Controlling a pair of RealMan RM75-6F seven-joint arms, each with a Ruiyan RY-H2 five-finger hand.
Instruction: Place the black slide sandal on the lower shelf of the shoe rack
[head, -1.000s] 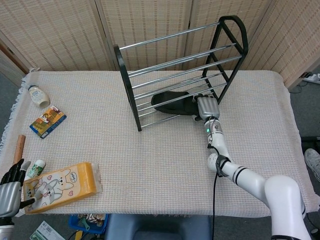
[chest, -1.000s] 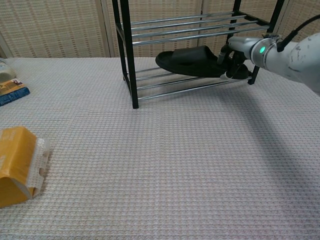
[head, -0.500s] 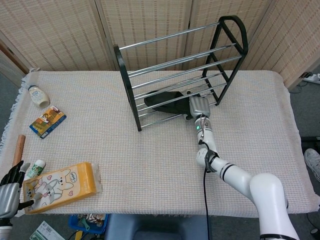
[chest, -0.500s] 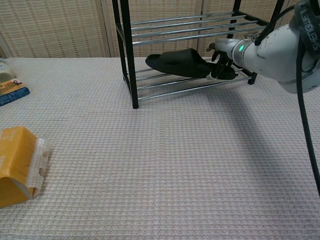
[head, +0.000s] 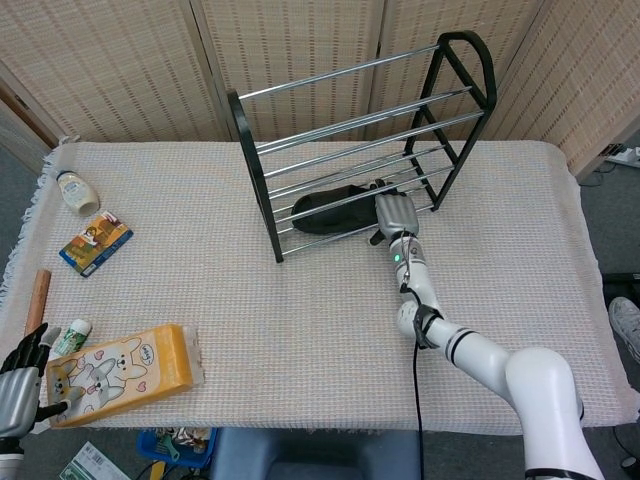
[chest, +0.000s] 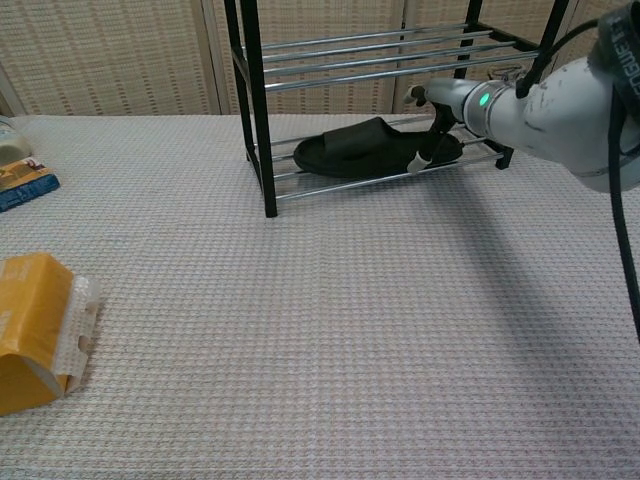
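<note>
The black slide sandal (head: 330, 208) (chest: 365, 150) lies flat on the lower rails of the black and chrome shoe rack (head: 255, 150) (chest: 250, 100), toe toward the rack's left end. My right hand (head: 393, 215) (chest: 440, 125) is at the sandal's right end, fingers open and no longer gripping it. My left hand (head: 18, 375) shows only in the head view, at the table's front left corner. Its fingers are spread and it holds nothing.
A yellow package (head: 120, 372) (chest: 35, 330) lies front left beside my left hand. A white bottle (head: 78, 192), a blue packet (head: 95, 241), a wooden stick (head: 38, 297) and a small tube (head: 70, 337) line the left edge. Woven screens stand behind the rack.
My right hand moved the sandal leftward and lowered it from a tilted, raised pose down flat onto the lower rails. The left hand has barely shifted.
</note>
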